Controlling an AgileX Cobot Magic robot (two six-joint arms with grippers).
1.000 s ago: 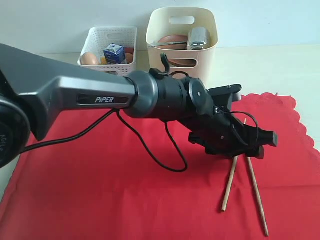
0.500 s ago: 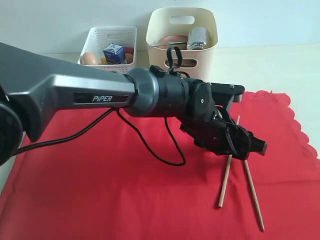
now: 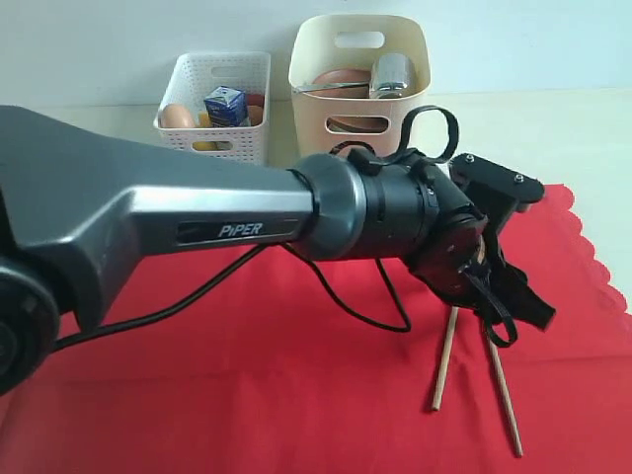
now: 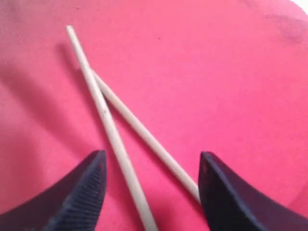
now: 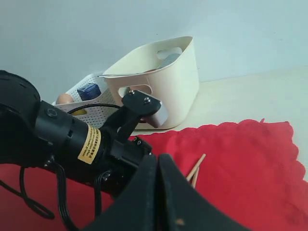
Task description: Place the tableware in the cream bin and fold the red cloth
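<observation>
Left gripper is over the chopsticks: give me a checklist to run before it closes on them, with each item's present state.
1. Left gripper open, nothing in it: ok.
2. Both chopsticks pass between its fingers in the left wrist view: ok.
3. Chopsticks side by side: not ok; they touch at one end and splay apart.
4. Fingers down at the red cloth: cannot tell.
5. Cream bin upright, top open: ok.
6. Right gripper shut and back from the chopsticks: ok.
</observation>
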